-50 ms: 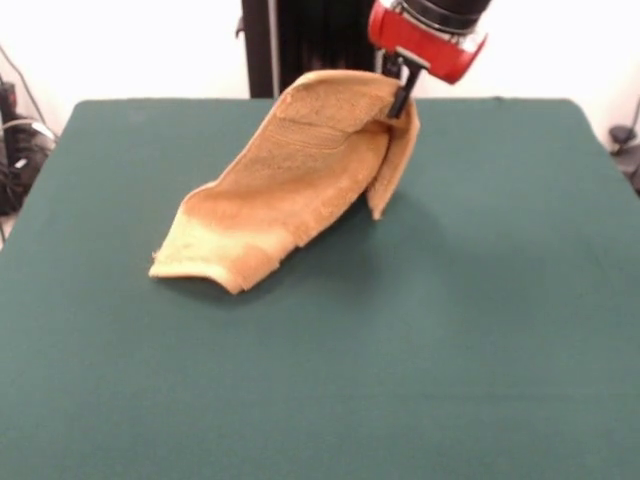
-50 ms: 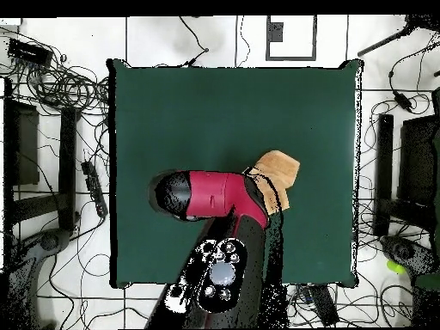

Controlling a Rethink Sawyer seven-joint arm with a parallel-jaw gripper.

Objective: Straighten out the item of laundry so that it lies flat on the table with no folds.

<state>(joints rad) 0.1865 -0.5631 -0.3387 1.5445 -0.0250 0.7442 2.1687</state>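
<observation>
Front view: fingers (image 1: 400,92) pinched shut on towel's (image 1: 290,185) top edge at about 1 o'clock, hoisting it so the rest drapes down toward 8 o'clock, low end resting on table (image 1: 450,350). Probably lifted to shake folds loose.

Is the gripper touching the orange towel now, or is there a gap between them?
Touching. In the front view the gripper pinches the towel at its raised top edge, lifting that end off the table.
</observation>
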